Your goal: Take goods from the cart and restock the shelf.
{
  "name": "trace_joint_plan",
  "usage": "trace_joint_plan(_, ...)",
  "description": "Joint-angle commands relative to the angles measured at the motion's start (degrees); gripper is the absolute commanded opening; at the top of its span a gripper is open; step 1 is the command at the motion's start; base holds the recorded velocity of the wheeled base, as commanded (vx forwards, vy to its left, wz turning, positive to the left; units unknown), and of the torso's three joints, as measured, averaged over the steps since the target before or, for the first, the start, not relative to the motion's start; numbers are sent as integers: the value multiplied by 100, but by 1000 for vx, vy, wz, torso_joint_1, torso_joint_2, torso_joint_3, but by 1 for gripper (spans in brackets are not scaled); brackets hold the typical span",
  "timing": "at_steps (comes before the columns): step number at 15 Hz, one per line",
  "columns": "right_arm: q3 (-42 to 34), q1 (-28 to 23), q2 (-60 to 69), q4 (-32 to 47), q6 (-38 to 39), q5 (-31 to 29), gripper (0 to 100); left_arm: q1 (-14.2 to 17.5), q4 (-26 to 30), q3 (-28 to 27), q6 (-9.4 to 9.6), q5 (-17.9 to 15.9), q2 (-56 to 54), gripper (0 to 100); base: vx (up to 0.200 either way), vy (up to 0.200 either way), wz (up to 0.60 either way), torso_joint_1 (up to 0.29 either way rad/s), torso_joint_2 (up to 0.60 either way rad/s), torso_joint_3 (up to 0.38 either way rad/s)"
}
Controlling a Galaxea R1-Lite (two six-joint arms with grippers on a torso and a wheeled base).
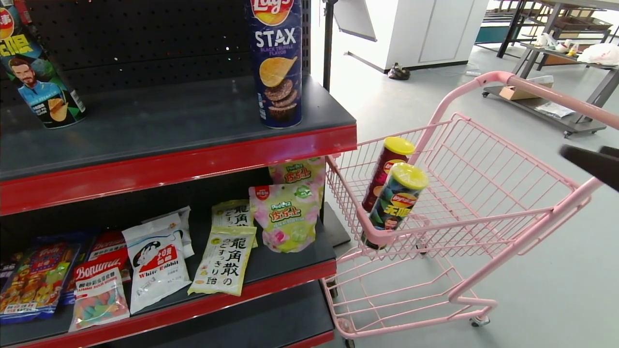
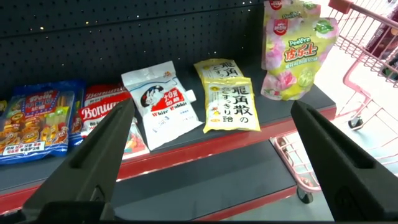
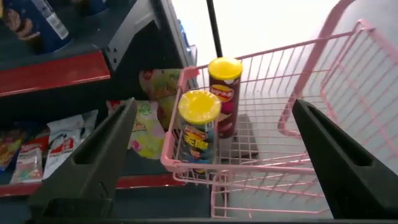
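Two yellow-lidded chip cans wait in the corner of the pink cart [image 1: 556, 97] nearest the shelf: a dark red can [image 1: 387, 166] behind and a green can [image 1: 397, 202] in front, touching. Both lean on the wire wall with their lids up, which looks handy for a grasp from above.

Your right claw [image 3: 214, 106] hangs above and beside that corner with its fingers spread wide and nothing between them. Your left claw [image 2: 211, 112] is just as wide and just as empty, facing the lower shelf [image 1: 290, 261].

On the upper shelf [image 1: 169, 121] cans stand upright in two places well apart, a blue can [image 1: 277, 63] with another behind it near the cart end and a green-and-black can [image 1: 41, 72] at the far end. The bare stretch between them is the likely home for the cart's pair.

Below them lie two pale yellow lozenge bags [image 1: 224, 258], two green-and-pink pouches [image 1: 287, 220], two white bags [image 1: 157, 263], one behind the other, and red and blue packs whose number you cannot tell.
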State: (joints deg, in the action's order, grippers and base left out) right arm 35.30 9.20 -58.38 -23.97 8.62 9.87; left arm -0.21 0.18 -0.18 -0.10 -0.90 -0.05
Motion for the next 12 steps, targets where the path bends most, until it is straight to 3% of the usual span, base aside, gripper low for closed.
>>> trace_joint_plan(1,337,503,-2459,-873,193,296,100,-6,-1,1,1,2,5,100,0,0,0,0,0,0)
trace_joint_plan(7,363,917,-3399,-1005,202,208,100,3,-1,1,-8,-6,5,100,0,0,0,0,0,0)
trace_joint_plan(12,486,1136,-3883,-1286,281,-416,100,3,-1,1,-8,2,5,100,0,0,0,0,0,0)
